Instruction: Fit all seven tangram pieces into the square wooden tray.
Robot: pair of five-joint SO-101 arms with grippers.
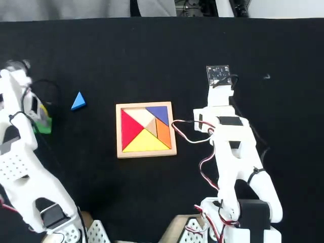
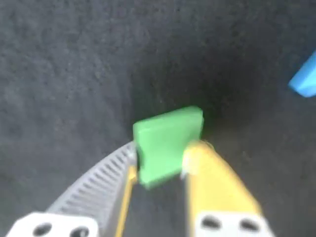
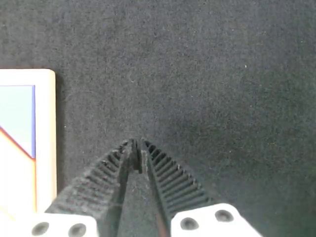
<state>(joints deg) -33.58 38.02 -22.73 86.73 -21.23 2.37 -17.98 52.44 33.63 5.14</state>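
Observation:
The square wooden tray (image 1: 120,130) lies mid-table with red, yellow, orange, dark blue and pale wood pieces in it. My left gripper (image 2: 160,163) is closing around a green piece (image 2: 167,143), down at the black mat at the far left; that green piece (image 1: 42,127) peeks out beside the left arm. A small blue triangle (image 1: 78,101) rests on the mat between that arm and the tray, and its corner (image 2: 304,79) shows near the green piece. My right gripper (image 3: 137,154) is shut and holds nothing, just right of the tray's rim (image 3: 45,133).
Both white arm bases stand at the table's near edge, with red and white cables (image 1: 188,132) looping from the right arm close to the tray. The black mat (image 1: 152,55) stretches open behind the tray.

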